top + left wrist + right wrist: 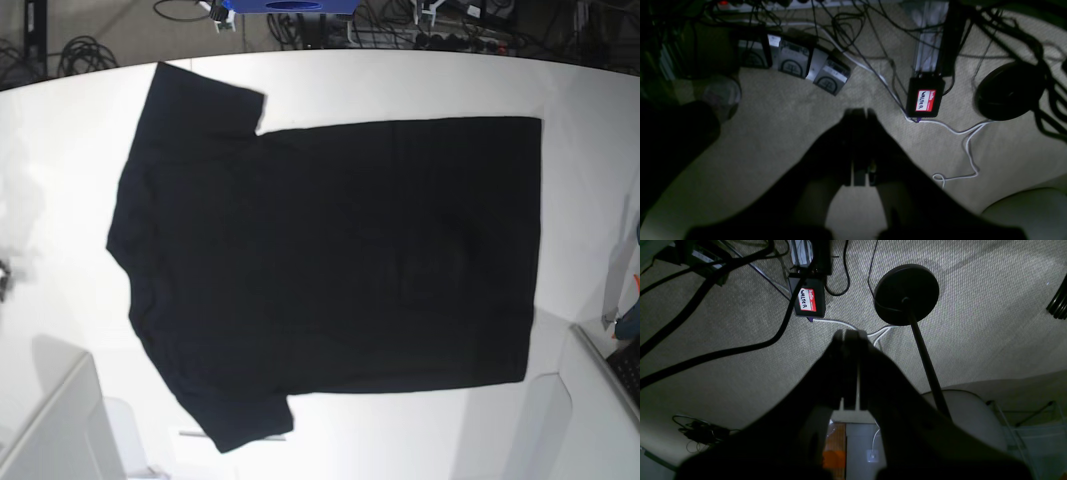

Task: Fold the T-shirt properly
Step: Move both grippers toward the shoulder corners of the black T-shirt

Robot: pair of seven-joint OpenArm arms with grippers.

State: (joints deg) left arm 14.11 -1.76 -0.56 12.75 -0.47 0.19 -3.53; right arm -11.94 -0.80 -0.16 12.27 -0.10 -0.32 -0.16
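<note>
T-shirt (pixel 330 260) lies flat and unfolded on the white surface (pixel 400 90), plain black side up, no print showing. Collar end toward base view's left, hem toward its right; one sleeve points to the far edge, the other to the near edge. Cloth spread out, hem straight. Neither arm is over the surface in the base view. Both wrist cams look down at carpet (pixel 780 133), not the shirt. Left pincer (pixel 860 115): fingers pressed together, nothing between them. Right pincer (pixel 850 335): also together, nothing held. Below the left one: white cable (pixel 968 146) looping across the carpet, a black box with a red-and-white name sticker (pixel 925 98), a row of grey power bricks (pixel 793 61) further out. Below the right one: the same sticker box (pixel 808 301), a round black stand base (pixel 907 293) with its pole, thick black cables (pixel 706 356).
</note>
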